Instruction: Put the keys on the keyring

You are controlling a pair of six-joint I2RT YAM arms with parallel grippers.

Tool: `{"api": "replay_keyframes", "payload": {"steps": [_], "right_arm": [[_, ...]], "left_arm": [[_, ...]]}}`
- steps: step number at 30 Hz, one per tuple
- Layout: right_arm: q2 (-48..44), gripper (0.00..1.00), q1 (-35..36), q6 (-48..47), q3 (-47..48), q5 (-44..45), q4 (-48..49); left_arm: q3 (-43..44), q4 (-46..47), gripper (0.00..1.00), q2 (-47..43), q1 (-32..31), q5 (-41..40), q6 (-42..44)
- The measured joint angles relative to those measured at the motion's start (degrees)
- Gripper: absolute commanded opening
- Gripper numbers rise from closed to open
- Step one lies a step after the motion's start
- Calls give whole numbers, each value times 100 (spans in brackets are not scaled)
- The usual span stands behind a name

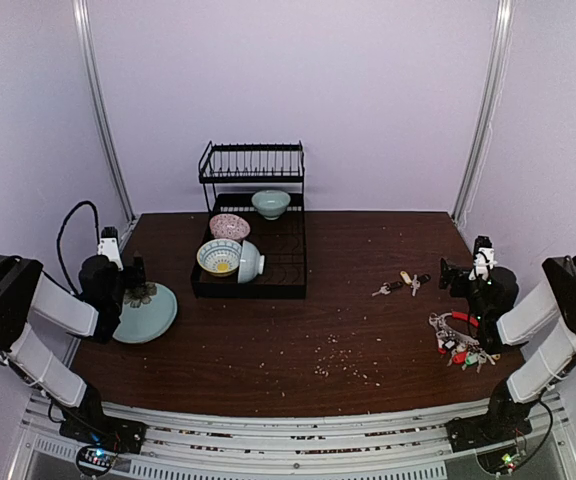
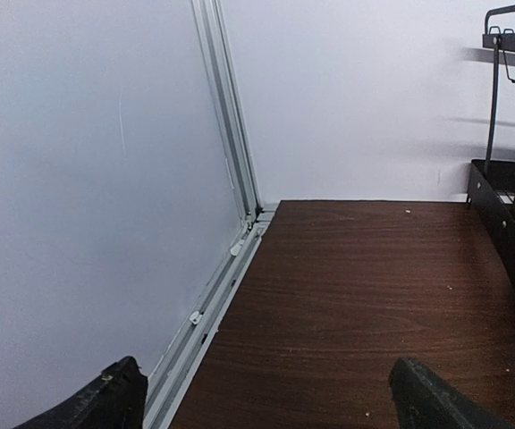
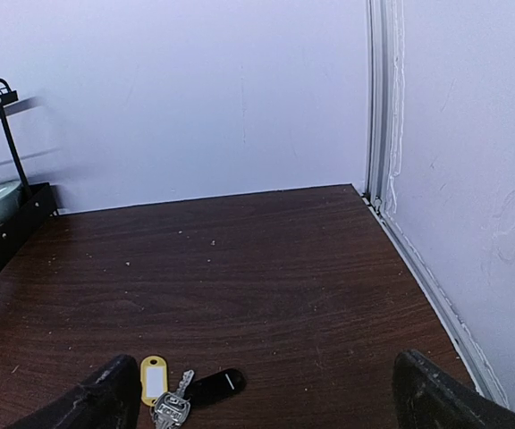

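Note:
The loose keys point(image 1: 400, 284) lie on the brown table right of the middle: a silvery key, a yellow tag and a dark fob. In the right wrist view they lie at the bottom left point(image 3: 186, 393), just beside my left fingertip. My right gripper point(image 1: 448, 272) point(image 3: 266, 407) is open and empty, low over the table right of the keys. The keyring point(image 1: 456, 340), with a red strap and coloured tags, lies near the front right, beside the right arm. My left gripper point(image 1: 134, 272) point(image 2: 266, 413) is open and empty at the far left, above a plate.
A light blue plate point(image 1: 158, 320) with a brownish flower pattern lies at the left. A black dish rack point(image 1: 253, 262) with several bowls stands at the back middle and shows in the left wrist view point(image 2: 508, 223). Crumbs point(image 1: 343, 365) are scattered on the table.

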Motion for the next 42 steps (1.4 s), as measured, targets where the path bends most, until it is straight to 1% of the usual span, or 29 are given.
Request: {"api": "replay_keyframes", "payload": {"steps": [3,4,6,8,10,11,13,16,18,22,25,27,30,33,37,42], "right_arm": [[-87,100,0,4,-2,4,-109],[-256,100,-2,7,31,11,-400],[-780,100,-2,63,236,81,-1161],[-1351,100,-7,175,675,190,-2017],[-1775,99,-11,354,1379,258,-3008],[-1873,96,-11,433,1639,267,-3331],[-2052,91,-15,656,2258,243,-4282],[-2214,84,-15,1001,2771,153,-5471],[-2247,79,-13,1246,2898,149,-6249],[-2087,72,125,1556,2822,212,-7587],[-1814,66,304,1779,2715,295,-8319],[-1648,63,400,1906,2603,297,-8603],[-1467,61,557,2090,2411,297,-8802],[-1191,57,807,2256,2267,262,-8856],[-728,55,1025,2402,2197,144,-8773],[-369,49,1331,2516,2328,151,-8194]], "left_arm": [[0,4,98,2,0,-2,0],[0,4,98,2,0,0,0],[0,-2,98,2,0,2,2],[46,-127,98,4,0,-31,11],[348,-713,98,-20,-4,-302,-57],[566,-1080,98,-76,-4,-496,-122],[901,-1563,98,-323,-4,-848,-205],[1311,-2350,98,-1182,-9,-1307,-564],[1537,-2822,98,-1766,-35,-1390,-916],[1801,-3775,98,-3134,-278,-979,-1685],[2006,-4306,98,-3740,-728,-761,-2061],[2282,-4778,98,-3886,-1123,-608,-2253],[2677,-5359,98,-3880,-1635,-234,-2476],[2802,-5772,98,-3853,-2033,254,-2583],[2892,-6299,98,-3823,-2291,702,-2629],[2918,-6658,98,-3978,-2310,758,-2629]]}}
